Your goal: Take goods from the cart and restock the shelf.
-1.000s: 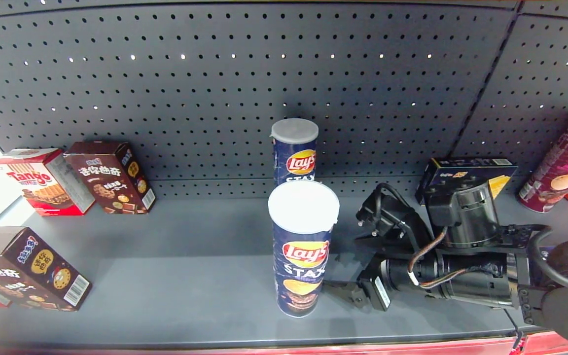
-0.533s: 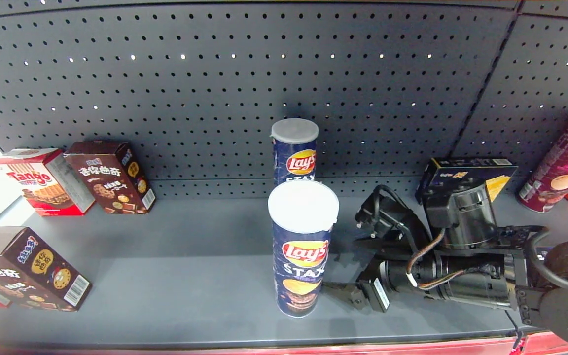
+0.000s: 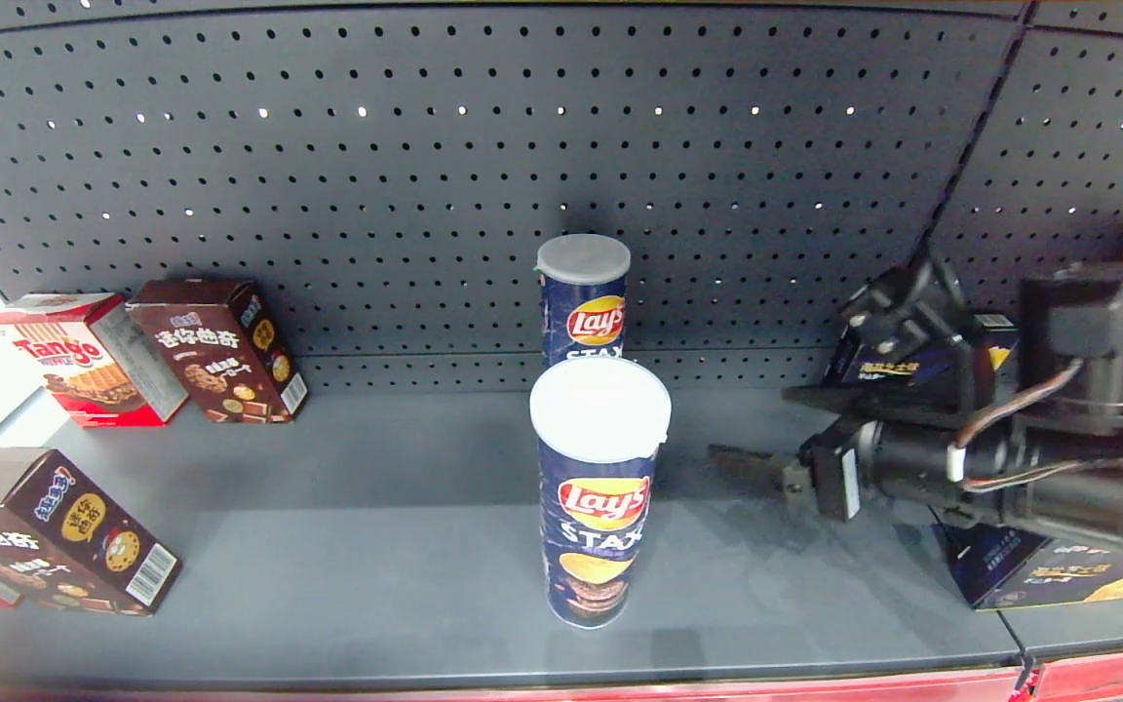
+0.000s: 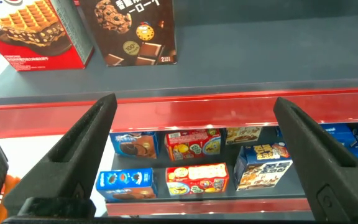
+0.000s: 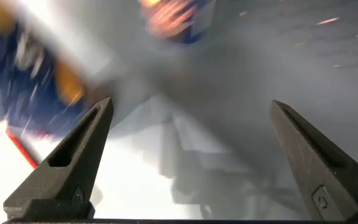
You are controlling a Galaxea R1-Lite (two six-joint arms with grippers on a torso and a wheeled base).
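The can (image 3: 600, 487), dark blue with a white lid, stands upright at the shelf (image 3: 376, 546) front. The right gripper (image 3: 752, 424), at its 3 o'clock, is spread wide and holds nothing. The left gripper (image 4: 194, 98) is the same. The rear can (image 3: 582, 292) is half hidden.

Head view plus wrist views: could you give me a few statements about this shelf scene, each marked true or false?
1. The front chip can and the rear chip can both stand upright. True.
2. The right gripper is shut on the front chip can. False: it is open and apart from it.
3. The red wafer box stands at the right end of the shelf. False: it stands at the left.
4. The left gripper is open. True.
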